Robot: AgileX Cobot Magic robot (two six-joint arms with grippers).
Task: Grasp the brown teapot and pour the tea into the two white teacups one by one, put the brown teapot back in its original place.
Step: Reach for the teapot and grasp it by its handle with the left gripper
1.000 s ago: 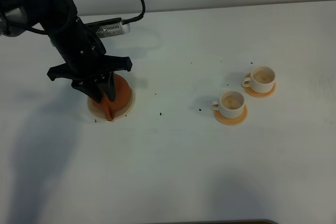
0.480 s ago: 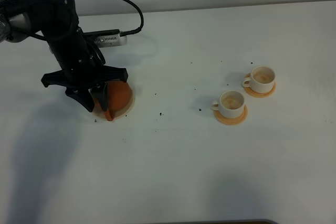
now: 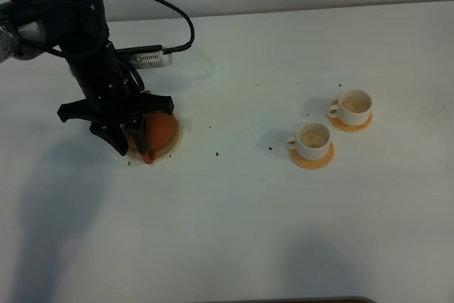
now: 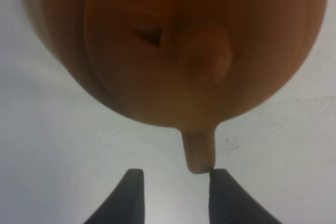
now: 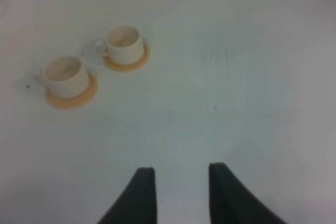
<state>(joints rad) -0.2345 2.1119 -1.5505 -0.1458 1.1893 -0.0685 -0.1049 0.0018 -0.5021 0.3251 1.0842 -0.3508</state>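
on the table (image 3: 234, 232), far left, the left end effector (image 4: 176, 178) hangs over the teapot (image 3: 164, 133), fingers spread, the handle (image 4: 198, 153) unpinched between them. the teapot sits on its saucer (image 3: 179, 137). right of centre stand the near cup (image 3: 313, 138) and far cup (image 3: 354, 104). the right end effector (image 5: 178, 177) is spread, empty.
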